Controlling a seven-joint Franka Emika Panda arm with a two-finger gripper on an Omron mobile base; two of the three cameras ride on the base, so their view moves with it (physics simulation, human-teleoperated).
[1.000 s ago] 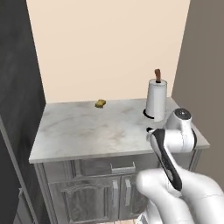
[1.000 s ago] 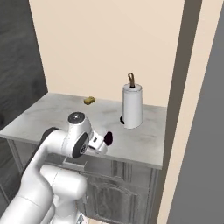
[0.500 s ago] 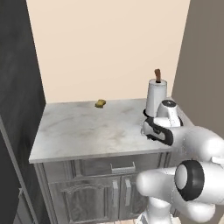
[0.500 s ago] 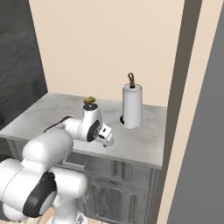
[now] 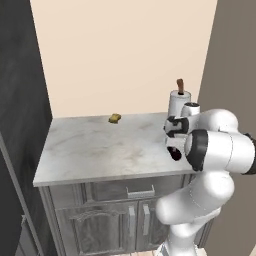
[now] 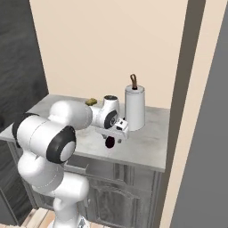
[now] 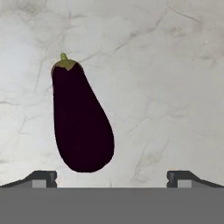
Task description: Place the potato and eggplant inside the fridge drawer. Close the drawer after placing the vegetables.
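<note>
The bench point(image 5: 90, 155) top looks like pale veined marble, smooth and faintly matt. The eggplant point(image 7: 81, 122) has smooth, near-black skin with a dull green cap. The paper roll point(image 6: 135, 109) is matt white with a brown loop on top.

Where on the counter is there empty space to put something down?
The counter is bare across its left and middle, from the small yellowish cube at the back to the front edge. The right end is crowded: the paper-towel roll, the eggplant, and the gripper above it.
</note>
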